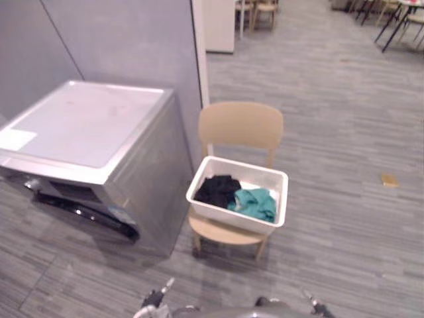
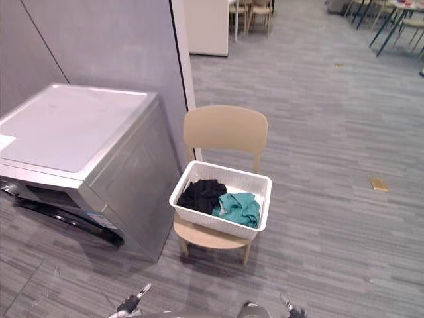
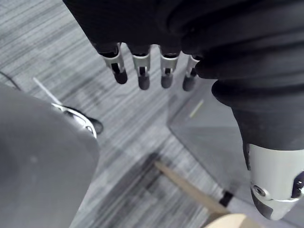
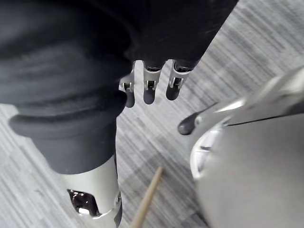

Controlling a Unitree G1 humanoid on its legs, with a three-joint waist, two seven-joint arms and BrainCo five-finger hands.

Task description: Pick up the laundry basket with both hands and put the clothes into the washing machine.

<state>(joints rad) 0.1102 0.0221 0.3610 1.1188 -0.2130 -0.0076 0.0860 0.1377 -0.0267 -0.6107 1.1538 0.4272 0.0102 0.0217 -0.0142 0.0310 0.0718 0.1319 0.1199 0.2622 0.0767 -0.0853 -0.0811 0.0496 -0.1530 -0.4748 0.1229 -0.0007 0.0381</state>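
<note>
Left hand (image 3: 142,66) and right hand (image 4: 149,85) hang open and empty, apart from the laundry basket (image 1: 225,215) on its chair (image 1: 240,126), with the washing machine (image 1: 86,126) at its 9 o'clock. An uneven two-handed grip could tip it and spill the clothes (image 1: 255,202).

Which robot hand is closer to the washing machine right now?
Left. The left robot hand hangs short of the washing machine; the right robot hand hangs farther off, to its right.
</note>
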